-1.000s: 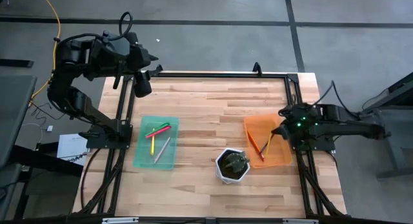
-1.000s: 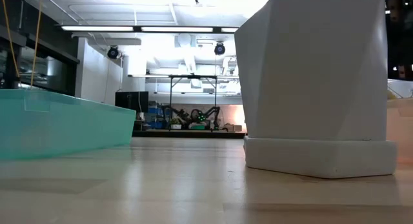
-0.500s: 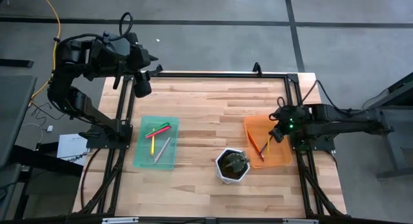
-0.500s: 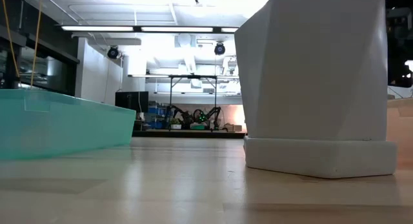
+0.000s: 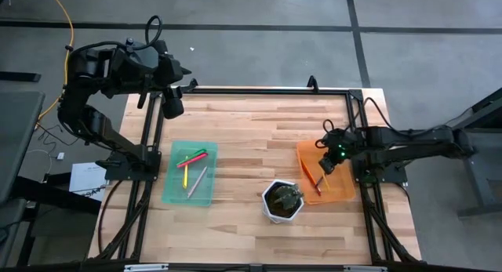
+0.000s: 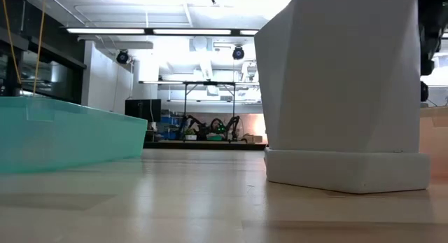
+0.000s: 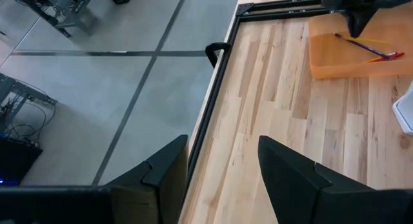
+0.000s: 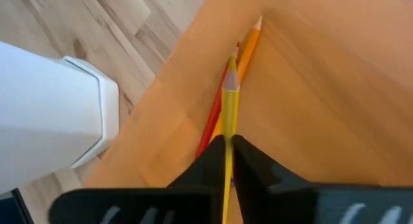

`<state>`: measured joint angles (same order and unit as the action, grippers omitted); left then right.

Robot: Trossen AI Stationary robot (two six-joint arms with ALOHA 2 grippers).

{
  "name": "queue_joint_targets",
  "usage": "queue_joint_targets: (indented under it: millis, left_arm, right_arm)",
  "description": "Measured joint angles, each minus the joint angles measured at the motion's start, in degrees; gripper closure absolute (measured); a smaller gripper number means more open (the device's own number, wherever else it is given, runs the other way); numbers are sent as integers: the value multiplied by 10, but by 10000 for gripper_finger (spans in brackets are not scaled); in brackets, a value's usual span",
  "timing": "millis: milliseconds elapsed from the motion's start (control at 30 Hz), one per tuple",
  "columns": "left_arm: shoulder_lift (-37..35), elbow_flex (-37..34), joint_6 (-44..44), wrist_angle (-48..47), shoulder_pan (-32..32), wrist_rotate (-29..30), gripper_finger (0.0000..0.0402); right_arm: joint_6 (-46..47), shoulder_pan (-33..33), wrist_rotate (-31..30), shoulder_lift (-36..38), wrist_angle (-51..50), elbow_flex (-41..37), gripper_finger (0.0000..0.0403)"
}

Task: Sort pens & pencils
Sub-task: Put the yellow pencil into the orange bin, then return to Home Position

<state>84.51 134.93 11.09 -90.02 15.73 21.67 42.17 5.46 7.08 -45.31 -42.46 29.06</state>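
Observation:
My right gripper (image 5: 330, 165) hangs over the orange tray (image 5: 339, 192), shut on a yellow pencil (image 8: 230, 101) whose sharpened tip points up. An orange pencil (image 8: 249, 43) and a red one (image 8: 213, 117) lie on the tray floor along its wall. The green tray (image 5: 174, 192) at the left holds pink (image 5: 190, 159), green (image 5: 199, 154), yellow (image 5: 185, 177) and grey (image 5: 197, 180) pens. My left gripper (image 7: 222, 175) stands open, raised above the table's far left corner. My right gripper pinches the yellow pencil's shaft (image 8: 228, 132) between its two fingers (image 8: 211, 161). The fingers slant steeply down from the table's right side and lie along the pencil. The blunt end is the lower one; whether it touches the tray I cannot tell.
A white faceted pot (image 5: 282, 201) with dark contents stands at the table's near side, close to the orange tray's left corner. A black frame rail (image 7: 213, 101) runs along the table's edges. Bare wooden tabletop (image 5: 251, 139) lies between the two trays.
My right gripper has gone toward the table's left edge and down, from the orange tray's right rim to above its middle, tipping steeper and rolling as it went. It has stayed shut on the yellow pencil.

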Motion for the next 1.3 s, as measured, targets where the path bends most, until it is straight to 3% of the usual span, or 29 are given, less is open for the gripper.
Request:
queue_joint_targets:
  millis: [433,700,933,1300]
  left_arm:
    - [0,0,12,0,0,-1,227]
    - [-13,-1,22,0,0,-15,227]
    - [-63,0,12,0,0,-7,227]
    - [-141,0,-6,2,0,-5,227]
  right_arm:
    - [3,0,-14,-16,25,0,296]
    - [11,0,-15,-1,53,0,290]
    - [29,0,-16,58,80,0,290]
    - [75,0,-34,177,261,1,290]
